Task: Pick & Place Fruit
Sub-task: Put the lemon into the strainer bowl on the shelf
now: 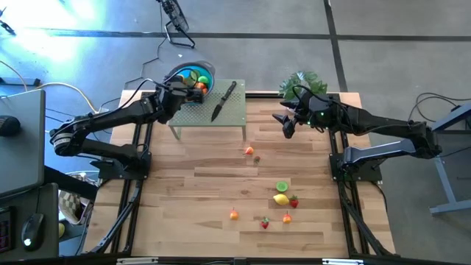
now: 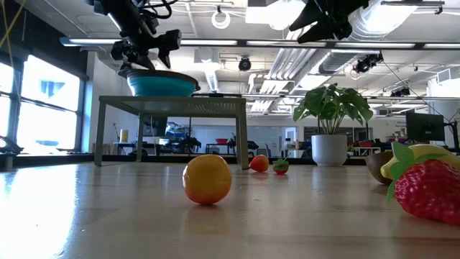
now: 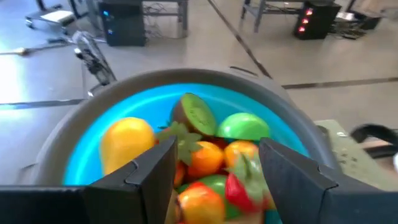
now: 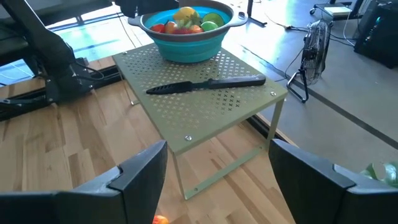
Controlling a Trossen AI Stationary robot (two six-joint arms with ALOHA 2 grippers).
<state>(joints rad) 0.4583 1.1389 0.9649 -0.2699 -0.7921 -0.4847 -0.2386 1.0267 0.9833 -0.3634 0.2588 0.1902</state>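
We judge the main risk to be a piece rolling off the heap in the blue bowl, or the left gripper clipping the rim as it lifts, since its parted, empty fingers hang just over the piled fruit. The right gripper, open and empty, waits above the table, well apart from the loose fruit lying there.

I see a blue bowl with a grey rim, holding fruit in yellow, orange, green, red and kiwi brown. It sits on a pale green shelf dotted with small perforations, beside a black knife. The table shows light wood planks, scattered with red, orange, yellow and green pieces.
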